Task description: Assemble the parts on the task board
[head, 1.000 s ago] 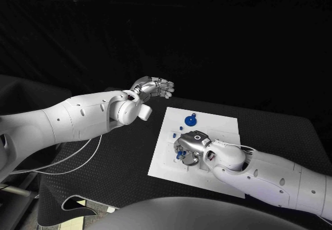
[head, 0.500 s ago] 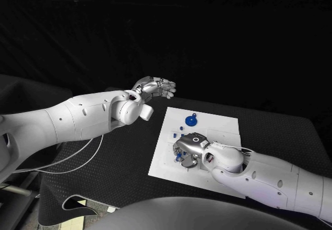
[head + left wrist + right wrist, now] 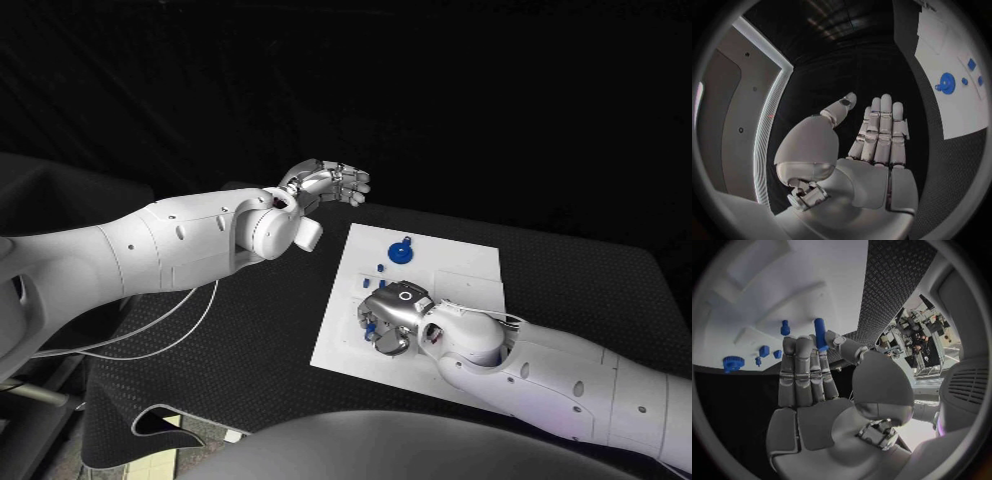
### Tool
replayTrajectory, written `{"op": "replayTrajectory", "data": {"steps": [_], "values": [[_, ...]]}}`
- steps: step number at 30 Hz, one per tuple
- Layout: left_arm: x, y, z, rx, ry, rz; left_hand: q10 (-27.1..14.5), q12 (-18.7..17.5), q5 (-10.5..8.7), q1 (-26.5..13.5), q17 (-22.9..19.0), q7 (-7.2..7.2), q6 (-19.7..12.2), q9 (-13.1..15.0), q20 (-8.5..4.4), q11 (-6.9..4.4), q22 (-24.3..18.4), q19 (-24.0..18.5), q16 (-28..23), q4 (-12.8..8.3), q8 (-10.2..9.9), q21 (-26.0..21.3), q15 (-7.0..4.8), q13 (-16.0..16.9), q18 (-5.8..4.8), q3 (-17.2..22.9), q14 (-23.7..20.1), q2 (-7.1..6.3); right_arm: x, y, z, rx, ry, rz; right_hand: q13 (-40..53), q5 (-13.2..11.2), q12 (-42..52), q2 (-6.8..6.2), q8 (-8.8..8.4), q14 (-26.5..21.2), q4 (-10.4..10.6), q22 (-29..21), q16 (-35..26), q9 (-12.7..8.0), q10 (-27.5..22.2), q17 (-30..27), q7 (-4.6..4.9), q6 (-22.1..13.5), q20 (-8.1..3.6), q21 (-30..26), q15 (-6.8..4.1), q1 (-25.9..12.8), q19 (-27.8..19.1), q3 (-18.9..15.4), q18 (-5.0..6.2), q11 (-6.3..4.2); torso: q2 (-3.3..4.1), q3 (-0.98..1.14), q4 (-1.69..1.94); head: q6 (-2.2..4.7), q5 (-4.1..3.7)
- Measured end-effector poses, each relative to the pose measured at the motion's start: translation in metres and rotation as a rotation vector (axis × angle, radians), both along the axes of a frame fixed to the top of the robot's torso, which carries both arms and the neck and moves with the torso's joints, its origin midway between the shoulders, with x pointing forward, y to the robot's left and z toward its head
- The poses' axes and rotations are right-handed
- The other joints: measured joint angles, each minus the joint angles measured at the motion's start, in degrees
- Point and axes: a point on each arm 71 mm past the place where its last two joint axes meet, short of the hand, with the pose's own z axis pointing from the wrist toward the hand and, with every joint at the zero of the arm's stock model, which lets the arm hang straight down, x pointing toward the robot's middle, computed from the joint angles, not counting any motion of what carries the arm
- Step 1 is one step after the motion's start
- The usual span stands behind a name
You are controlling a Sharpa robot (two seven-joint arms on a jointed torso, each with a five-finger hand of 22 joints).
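1. Covering the middle of the scene, the black table (image 3: 231, 370) carries the white task board (image 3: 462, 262), which lies flat between the two arms.
2. The left arm (image 3: 159, 250) reaches in from the side and ends clear of the board, beyond its far left corner.
3. The right arm (image 3: 562, 375) comes in low across the board's near right part.
4. The left hand (image 3: 876, 137) holds nothing — in the left wrist view its fingers lie straight and side by side, the thumb set apart.
5. The right hand (image 3: 807, 375) sits over the board's left half; the right wrist view shows a blue peg (image 3: 820, 333) pinched between the thumb and a fingertip, standing roughly upright, the other fingers straight.
6. A blue gear (image 3: 398, 249) lies on the far part of the board, well apart from the right hand.
7. Several small blue parts (image 3: 379, 267) sit just beside the gear — between it and the right hand.
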Motion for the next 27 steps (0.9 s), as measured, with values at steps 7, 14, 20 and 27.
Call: {"op": "replayTrajectory", "data": {"steps": [7,14,20,27], "values": [[0.0,-0.0006,0.0,0.0,0.0,-0.001,0.0,0.0,0.0,0.0,0.1,0.0,0.0,0.0,0.0,0.0,0.1,0.0,0.0,0.0,0.0,0.0,0.0,0.0,0.0,0.0,0.0,0.0,0.0006,0.0006,-0.001,0.0,-0.004,0.001,0.0,0.0,0.0,0.01,-0.05,0.0,-0.2,0.0,0.0,0.0,0.0,0.1,-0.07,-0.1,0.0,0.0,0.01,0.0,0.0,0.2,0.0,0.0,0.0,-0.01,-0.03,0.0,0.04],[0.0,-0.0004,-0.0001,0.0,0.001,-0.002,0.0,0.0,0.0,0.0,0.1,0.0,0.0,0.0,0.0,0.0,0.0,0.0,-0.2,0.0,0.0,0.0,0.0,0.0,0.0,0.0,0.0,0.0,0.0017,0.0017,-0.0016,-0.004,-0.017,0.004,0.0,0.0,0.0,0.08,0.14,-0.2,-0.2,0.0,0.0,-0.2,-0.1,0.1,0.0,-0.2,0.01,0.0,-0.05,0.1,0.0,0.2,0.01,-0.09,-0.01,-0.03,-0.03,0.0,-0.01],[0.0,-0.0006,-0.0001,-0.001,0.001,-0.002,0.0,0.0,0.0,0.0,0.2,0.0,0.0,0.0,0.0,0.0,0.0,0.0,-0.2,0.0,0.0,0.0,0.0,0.0,0.0,0.0,0.0,0.0,0.0008,-0.0004,-0.0043,-0.007,-0.035,-0.004,0.0,0.0,-0.2,0.22,0.19,-0.2,-0.2,0.0,0.1,-0.1,0.0,0.2,0.06,-0.1,0.02,0.1,-0.08,0.2,0.0,0.1,0.01,0.05,-0.01,-0.02,-0.04,0.0,0.0],[0.0002,-0.0004,-0.0002,0.0,0.002,-0.002,-0.2,0.0,0.0,0.0,0.2,0.0,0.0,0.0,0.0,0.21,0.1,0.0,-0.2,0.0,0.0,0.0,0.0,0.0,0.0,0.0,0.0,0.0,0.0,0.0,-0.0038,0.0,-0.048,-0.006,0.0,0.0,-0.3,0.22,0.18,0.0,-0.3,0.0,0.2,-0.1,0.1,0.2,0.05,0.2,0.09,0.2,-0.25,0.2,-0.1,0.4,0.0,0.14,-0.01,-0.02,-0.04,0.0,0.07]]}}
